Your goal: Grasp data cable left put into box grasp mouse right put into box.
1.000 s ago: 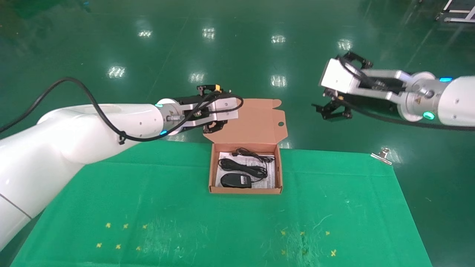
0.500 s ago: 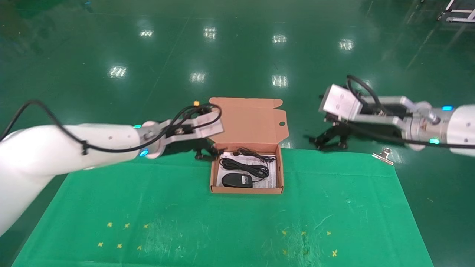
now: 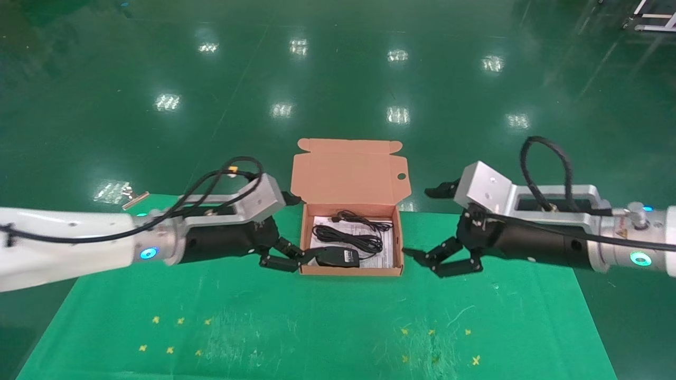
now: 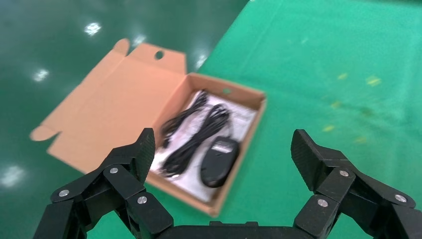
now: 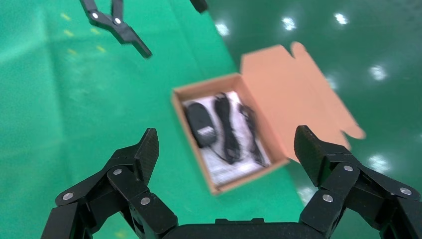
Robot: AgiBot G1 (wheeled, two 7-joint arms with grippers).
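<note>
Left gripper (image 3: 282, 253) and right gripper (image 3: 443, 257), both spread wide and empty, have moved from above the far edge to flank the box (image 3: 350, 271) well above the table (image 3: 317, 327). One data cable (image 3: 348, 237) and one mouse (image 3: 336, 257) lie inside the one box: both placements appear complete.

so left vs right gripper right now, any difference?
The left gripper hangs near the box's left wall, while the right gripper hangs clear of its right wall. The left overlaps the box's front corner in the head view; the right shows green cloth between. Shared: both open, empty, well above the table, pointing inward at the box.
</note>
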